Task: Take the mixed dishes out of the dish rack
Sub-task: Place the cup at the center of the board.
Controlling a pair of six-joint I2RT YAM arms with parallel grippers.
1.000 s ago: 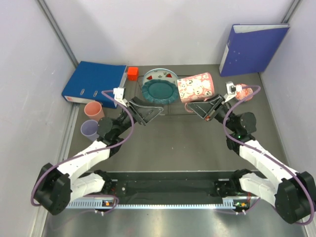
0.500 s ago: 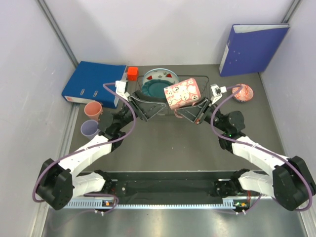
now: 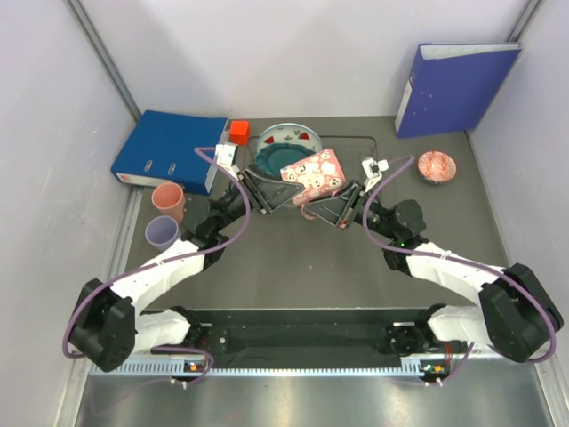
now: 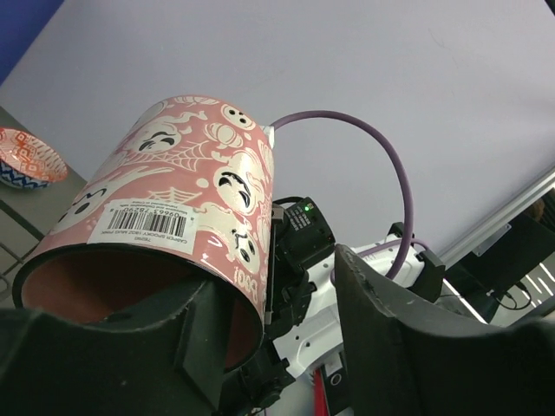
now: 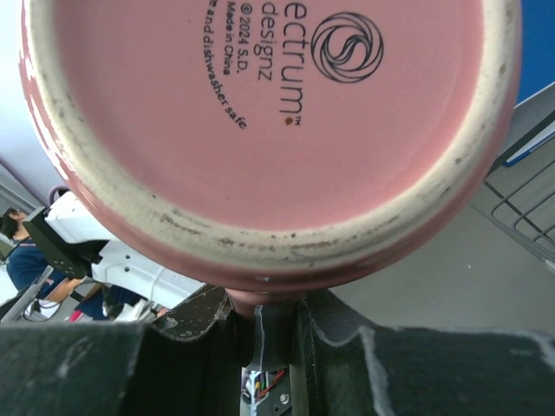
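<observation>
The left arm [image 3: 169,262] and the right arm [image 3: 444,267] stretch forward and bend inward, meeting before the dish rack [image 3: 373,142]. The right gripper [image 3: 316,209] is clamped on the handle of the pink ghost mug [image 3: 311,173], holding it tilted over the rack's near edge. The left gripper [image 3: 280,197] has its jaws apart at the mug's rim. The mug's base [image 5: 269,113] reads "ectrum designz", "Made in China", "dishwasher safe". The print on the barcode label [image 4: 143,224] is too small to read.

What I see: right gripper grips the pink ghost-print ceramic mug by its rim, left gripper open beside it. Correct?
Not the rim: the right wrist view shows the right gripper shut on the handle of the pink ghost-print ceramic mug. The left gripper is open beside it.
</observation>
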